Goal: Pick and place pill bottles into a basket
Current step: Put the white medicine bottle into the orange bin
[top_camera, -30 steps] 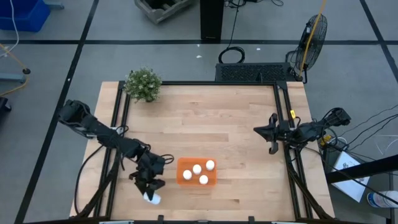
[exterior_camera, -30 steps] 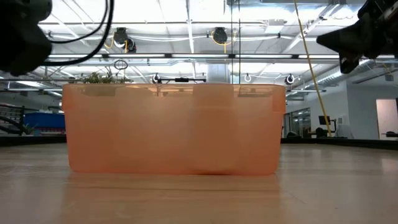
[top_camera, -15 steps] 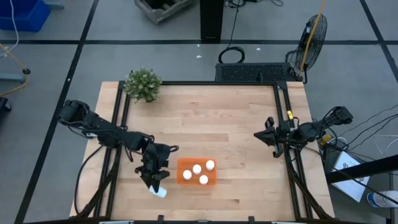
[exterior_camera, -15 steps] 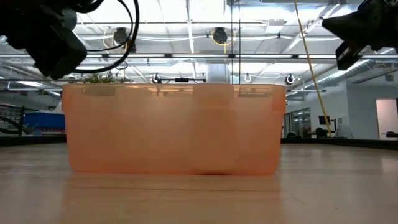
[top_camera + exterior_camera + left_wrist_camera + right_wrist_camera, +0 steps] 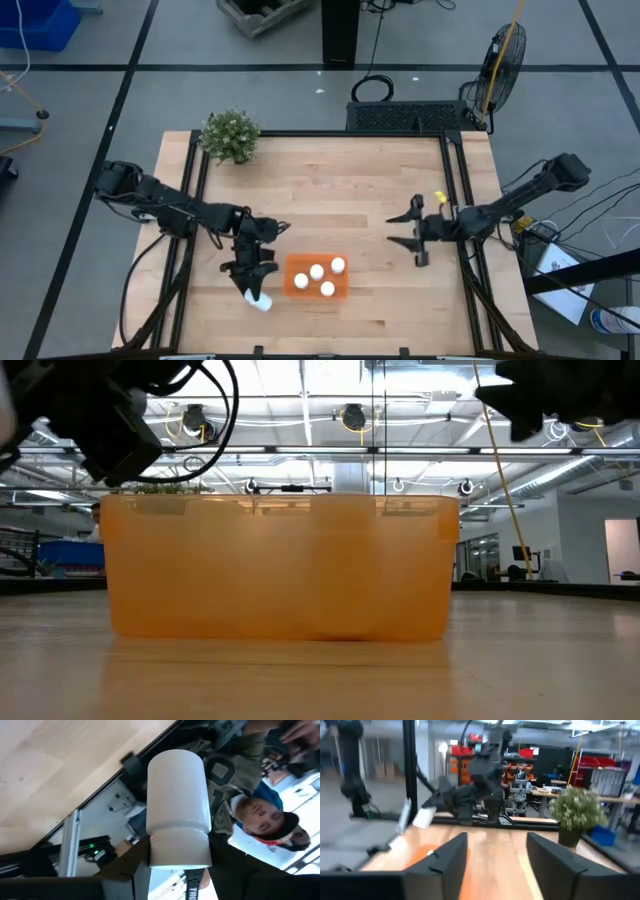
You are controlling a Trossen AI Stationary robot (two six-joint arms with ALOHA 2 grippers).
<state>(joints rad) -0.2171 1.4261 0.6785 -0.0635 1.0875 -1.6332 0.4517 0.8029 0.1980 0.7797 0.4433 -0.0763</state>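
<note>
A white pill bottle (image 5: 261, 302) hangs just left of the orange basket (image 5: 341, 292), near its near-left corner, with my left gripper (image 5: 254, 289) shut on it. The left wrist view shows the bottle (image 5: 177, 790) sticking out past the fingers. Several more white pill bottles (image 5: 317, 272) stand inside the basket, which fills the low view (image 5: 280, 565). My right gripper (image 5: 402, 230) hovers open over the table's right half, nothing between its fingers (image 5: 492, 865). My left gripper pinches the bottle's cap end (image 5: 178, 851) between its two fingers, one on each side. The fingers slant down from the far left toward the near edge. The bottle's body (image 5: 177, 790) sticks out beyond them, tilted and clear of the table.
A green potted plant (image 5: 230, 136) stands at the table's far left corner. Black frame rails (image 5: 452, 180) run along the table's sides. A person shows beyond the table in the left wrist view (image 5: 260, 810). Bare wood lies between the basket and the right gripper.
My left gripper has carried the bottle a little toward the table's right and far side, closer to the basket, turning as it went. My right gripper has moved toward the table's left and has opened.
</note>
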